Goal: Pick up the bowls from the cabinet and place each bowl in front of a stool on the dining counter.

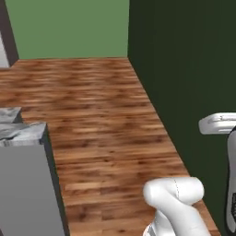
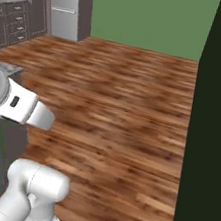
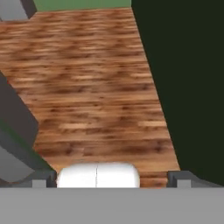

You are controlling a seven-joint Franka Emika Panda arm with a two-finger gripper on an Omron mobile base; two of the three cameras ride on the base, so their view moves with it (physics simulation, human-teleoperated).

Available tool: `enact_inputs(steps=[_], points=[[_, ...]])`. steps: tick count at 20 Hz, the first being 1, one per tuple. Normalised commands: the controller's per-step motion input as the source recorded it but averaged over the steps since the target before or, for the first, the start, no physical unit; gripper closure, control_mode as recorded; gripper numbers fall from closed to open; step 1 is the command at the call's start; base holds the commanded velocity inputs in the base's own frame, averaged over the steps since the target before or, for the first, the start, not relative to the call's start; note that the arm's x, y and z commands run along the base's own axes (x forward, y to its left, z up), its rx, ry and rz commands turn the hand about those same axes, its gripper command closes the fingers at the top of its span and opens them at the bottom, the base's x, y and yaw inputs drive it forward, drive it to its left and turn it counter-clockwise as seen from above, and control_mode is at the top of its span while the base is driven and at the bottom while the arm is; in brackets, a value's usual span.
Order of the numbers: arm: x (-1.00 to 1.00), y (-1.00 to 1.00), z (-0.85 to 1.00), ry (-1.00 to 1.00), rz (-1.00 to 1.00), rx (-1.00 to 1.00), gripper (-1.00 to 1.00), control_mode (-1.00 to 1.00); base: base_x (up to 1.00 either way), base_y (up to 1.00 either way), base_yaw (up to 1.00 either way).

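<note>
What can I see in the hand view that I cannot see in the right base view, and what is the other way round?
Hand view: the gripper, open, with its two dark finger tips standing far apart and nothing between them.
Right base view: the brown drawer units with small grey handles at the far left.
Both: the wooden floor, the light green wall at the back and the dark wall on the right.

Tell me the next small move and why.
Probably drive or turn the base left, toward the kitchen units. Ahead lie only wood floor and a dark wall; no bowl or wall cabinet is within reach. The gripper is open and holds nothing, fingers spread wide, so it is ready to grasp.
</note>
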Motion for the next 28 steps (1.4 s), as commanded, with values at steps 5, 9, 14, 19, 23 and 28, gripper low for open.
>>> enact_inputs(steps=[5, 9, 14, 19, 23, 28], points=[[0.0, 0.0, 0.0, 0.0, 0.0, 0.0, -1.0, 1.0, 1.0, -0.94, 0.0], [0.0, 0.0, 0.0, 0.0, 0.0, 0.0, -1.0, 1.0, 1.0, -0.68, 0.02], [0.0, 0.0, 0.0, 0.0, 0.0, 0.0, -1.0, 1.0, 1.0, -0.01, 0.22], [0.0, 0.0, 0.0, 0.0, 0.0, 0.0, -1.0, 1.0, 1.0, -0.02, 0.34], [0.0, 0.0, 0.0, 0.0, 0.0, 0.0, -1.0, 1.0, 1.0, -0.08, 0.49], [0.0, 0.0, 0.0, 0.0, 0.0, 0.0, -1.0, 1.0, 1.0, -0.11, 0.62]])
